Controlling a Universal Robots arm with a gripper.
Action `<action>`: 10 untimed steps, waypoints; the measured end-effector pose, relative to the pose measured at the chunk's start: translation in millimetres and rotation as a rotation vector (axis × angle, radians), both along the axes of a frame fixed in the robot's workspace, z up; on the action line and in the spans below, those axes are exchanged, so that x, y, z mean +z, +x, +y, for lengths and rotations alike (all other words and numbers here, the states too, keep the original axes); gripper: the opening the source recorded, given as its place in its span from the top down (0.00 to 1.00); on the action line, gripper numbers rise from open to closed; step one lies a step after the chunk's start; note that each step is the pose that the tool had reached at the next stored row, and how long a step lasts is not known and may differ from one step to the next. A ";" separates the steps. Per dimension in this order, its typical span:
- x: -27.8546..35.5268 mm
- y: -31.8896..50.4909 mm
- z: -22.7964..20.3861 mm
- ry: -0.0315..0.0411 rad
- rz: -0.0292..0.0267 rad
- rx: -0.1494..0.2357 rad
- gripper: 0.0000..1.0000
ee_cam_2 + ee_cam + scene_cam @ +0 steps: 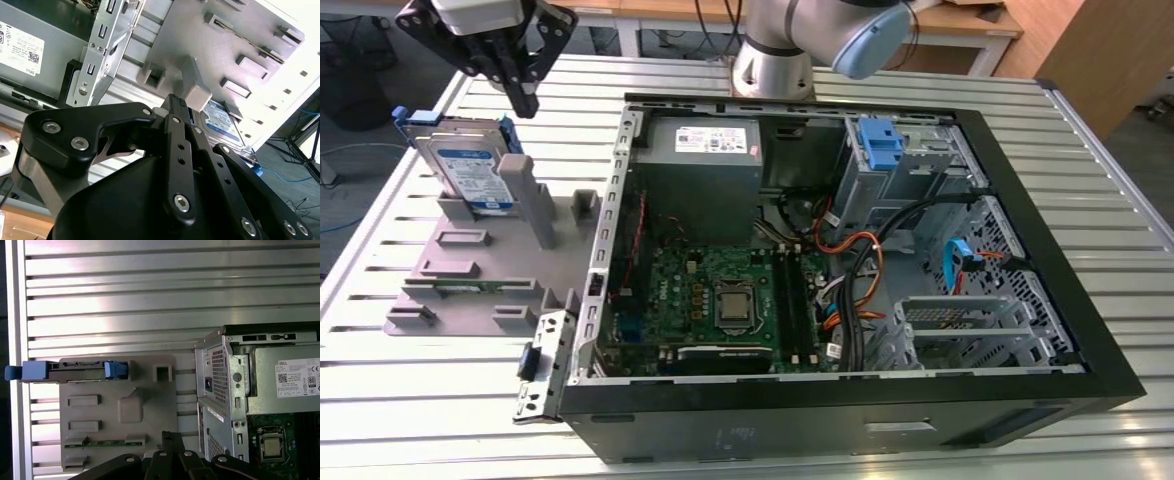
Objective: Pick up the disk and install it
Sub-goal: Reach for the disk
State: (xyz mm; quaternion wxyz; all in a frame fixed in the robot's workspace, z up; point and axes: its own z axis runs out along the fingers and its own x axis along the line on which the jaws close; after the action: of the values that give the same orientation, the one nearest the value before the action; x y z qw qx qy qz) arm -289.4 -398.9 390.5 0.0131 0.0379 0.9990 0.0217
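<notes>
We see the fingers (522,88) together, empty, hovering at 1 o'clock of the disk (464,172). Disk stands on edge in the stand (494,262), 9 o'clock of the case (854,392), ext. view. Risk, we judge: coming down w/ fingers shut would ram the disk's top edge or the post (534,200).

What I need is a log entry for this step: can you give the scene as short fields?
disk: upright in the grey stand, not picked up
pincer: shut, empty, above the stand near the disk
computer case: open, beside the stand
table: slatted metal
</notes>
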 end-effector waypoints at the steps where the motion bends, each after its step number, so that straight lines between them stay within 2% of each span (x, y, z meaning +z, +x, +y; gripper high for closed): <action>1: 0.0 -0.6 0.0 0.0000 0.0000 0.000 0.89; 10: 0.0 -2.2 0.0 0.0000 0.0000 0.000 0.89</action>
State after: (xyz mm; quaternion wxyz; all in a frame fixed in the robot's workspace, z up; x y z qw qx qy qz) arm -291.5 -398.9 390.4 0.0131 0.0379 0.9990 0.0217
